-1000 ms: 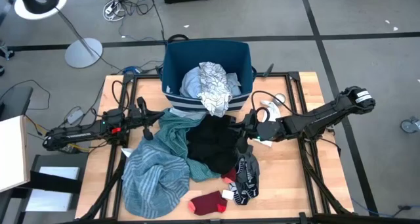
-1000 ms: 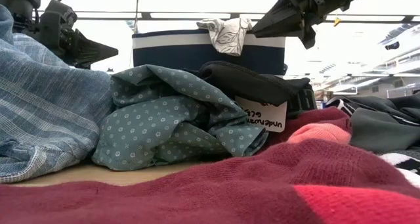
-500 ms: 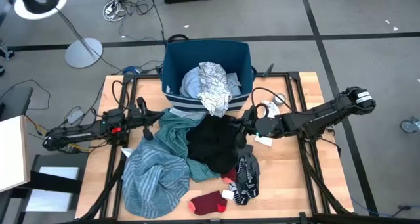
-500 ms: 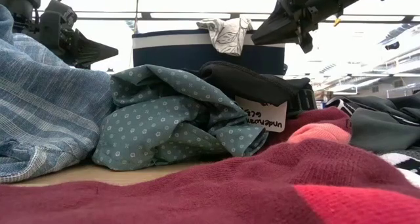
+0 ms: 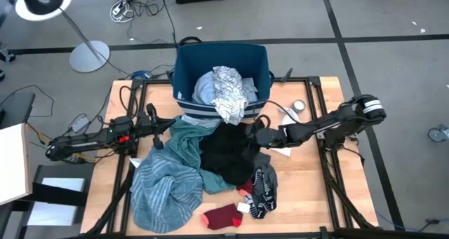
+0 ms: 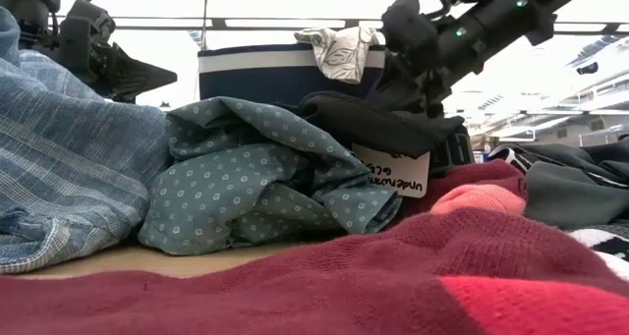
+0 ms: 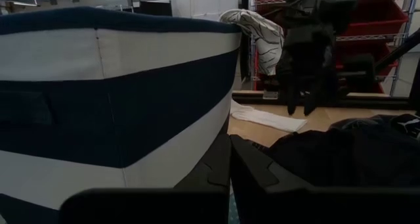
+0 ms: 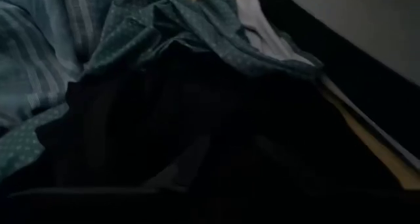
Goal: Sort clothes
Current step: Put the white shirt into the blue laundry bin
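A black garment lies mid-table on a heap with a teal dotted garment and a teal striped one. A red sock and a dark patterned sock lie near the front edge. White patterned and light blue garments sit in the navy bin. My right gripper is open, fingers pointing down at the black garment's right edge; it also shows in the left wrist view. My left gripper is shut and empty beside the bin's near left corner. My right gripper stands fingers down, close over the black garment's right edge. I cannot tell whether the fingertips touch the cloth.
A white tag or cloth and a small round object lie on the wood to the right of the bin. Bare table shows at the right front. Floor cables and a lamp base lie beyond the far edge.
My right gripper has moved toward the table's left edge and down toward the black garment, tipping its fingers downward. The clothes lie as before.
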Robot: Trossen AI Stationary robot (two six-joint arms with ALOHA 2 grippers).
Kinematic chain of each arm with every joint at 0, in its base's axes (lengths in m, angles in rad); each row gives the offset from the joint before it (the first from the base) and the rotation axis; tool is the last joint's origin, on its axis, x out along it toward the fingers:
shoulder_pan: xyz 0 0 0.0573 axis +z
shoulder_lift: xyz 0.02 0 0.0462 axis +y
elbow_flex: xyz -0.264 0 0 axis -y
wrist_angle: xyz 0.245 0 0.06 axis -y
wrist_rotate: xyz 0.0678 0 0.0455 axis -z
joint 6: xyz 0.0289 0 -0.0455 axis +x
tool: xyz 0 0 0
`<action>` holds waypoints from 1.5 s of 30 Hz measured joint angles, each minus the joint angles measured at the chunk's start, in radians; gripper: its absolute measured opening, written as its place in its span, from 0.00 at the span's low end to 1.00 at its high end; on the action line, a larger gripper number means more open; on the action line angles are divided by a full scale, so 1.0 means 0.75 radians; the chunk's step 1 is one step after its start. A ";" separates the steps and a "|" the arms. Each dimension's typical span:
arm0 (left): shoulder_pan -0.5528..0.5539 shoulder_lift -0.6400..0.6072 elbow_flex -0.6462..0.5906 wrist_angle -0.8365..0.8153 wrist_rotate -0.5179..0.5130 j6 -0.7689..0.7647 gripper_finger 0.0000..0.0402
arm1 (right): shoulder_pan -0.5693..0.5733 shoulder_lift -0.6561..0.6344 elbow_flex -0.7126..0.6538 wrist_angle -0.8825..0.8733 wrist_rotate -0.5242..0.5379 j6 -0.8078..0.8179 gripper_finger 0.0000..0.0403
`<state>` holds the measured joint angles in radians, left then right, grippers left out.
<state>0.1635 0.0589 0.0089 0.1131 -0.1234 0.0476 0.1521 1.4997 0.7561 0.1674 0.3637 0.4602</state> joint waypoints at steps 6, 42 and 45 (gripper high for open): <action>0.001 0.001 0.000 0.000 0.000 0.000 0.03 | -0.009 0.050 0.081 -0.010 -0.025 -0.064 0.36; 0.000 0.000 0.000 0.000 0.000 0.000 0.03 | -0.328 0.049 0.791 -0.191 0.733 -0.776 0.37; 0.000 0.001 0.000 0.000 0.000 0.000 0.03 | -0.397 0.049 0.910 -0.548 0.642 -0.495 0.37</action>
<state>0.1635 0.0593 0.0086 0.1131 -0.1234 0.0479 -0.1454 1.5364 1.4385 -0.2433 0.8450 0.0890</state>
